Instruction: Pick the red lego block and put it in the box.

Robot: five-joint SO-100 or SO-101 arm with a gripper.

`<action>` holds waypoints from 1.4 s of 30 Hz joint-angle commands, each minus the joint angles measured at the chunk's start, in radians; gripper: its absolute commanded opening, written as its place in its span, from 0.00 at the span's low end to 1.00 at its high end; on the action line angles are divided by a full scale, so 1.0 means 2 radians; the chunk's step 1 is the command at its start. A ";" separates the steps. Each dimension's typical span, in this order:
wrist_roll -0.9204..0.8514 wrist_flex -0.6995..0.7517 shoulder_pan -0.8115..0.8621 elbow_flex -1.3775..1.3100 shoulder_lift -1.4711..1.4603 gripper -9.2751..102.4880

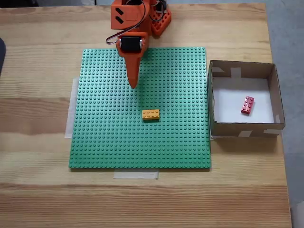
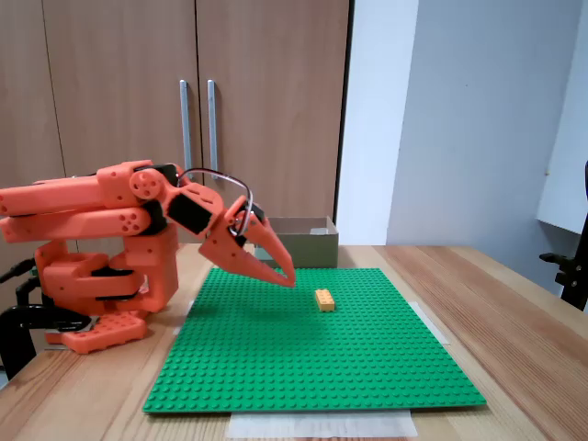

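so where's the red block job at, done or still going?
Looks done: the red block lies on the white floor of the box, touching no wall. Nothing is in hand; the gripper hangs over the green baseplate, jaws closed and empty. The yellow brick sits untouched. Nothing visibly left but parking the arm.

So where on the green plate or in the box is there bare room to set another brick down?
Most of the baseplate is bare: the whole strip between the yellow brick and the near edge, and both sides of that brick. It is taken up only under the yellow brick. In the box, the floor left of the red brick is bare.
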 commanded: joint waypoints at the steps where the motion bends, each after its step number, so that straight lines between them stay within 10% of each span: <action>1: -0.005 0.002 -0.004 0.004 0.005 0.07; 42: -0.018 0.022 -0.002 0.005 0.005 0.07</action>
